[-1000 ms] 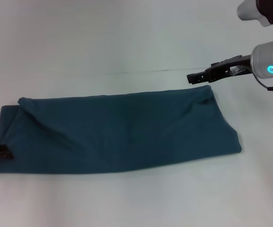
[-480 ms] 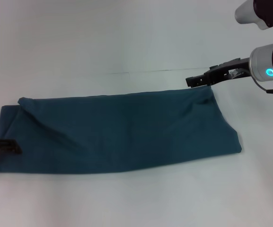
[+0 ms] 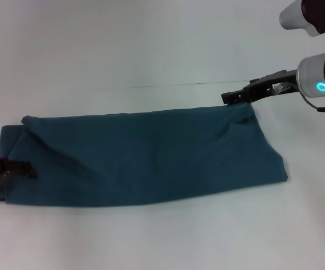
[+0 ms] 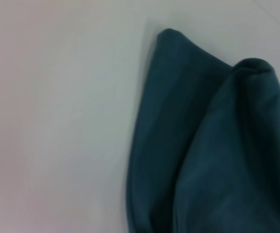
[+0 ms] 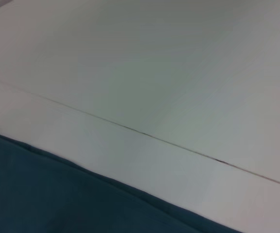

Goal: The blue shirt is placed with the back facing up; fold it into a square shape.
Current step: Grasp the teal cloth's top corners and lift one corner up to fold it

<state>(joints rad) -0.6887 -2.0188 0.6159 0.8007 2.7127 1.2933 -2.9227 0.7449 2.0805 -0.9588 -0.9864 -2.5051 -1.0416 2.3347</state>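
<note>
The dark teal-blue soft cotton shirt (image 3: pixel 145 157) lies flat on the white table (image 3: pixel 151 50) as a long folded band, plain side up. Its long axis runs across the head view from the robot's left to its right, the right end sitting a little nearer the far side and ending in a slanted edge.

The left gripper (image 3: pixel 21 169) — black, coming in low from the table's left edge — sits at the band's left end, its tip over the cloth near the front corner; its jaws are parted, not closed on the fabric. The left wrist view shows that end's folded corner (image 4: pixel 212 145) with one layer lapped over another.

The right gripper (image 3: pixel 230 97) — black, on a silver arm — hangs at the band's far right corner, its tip just at the cloth's edge; its jaw state cannot be told.
</note>
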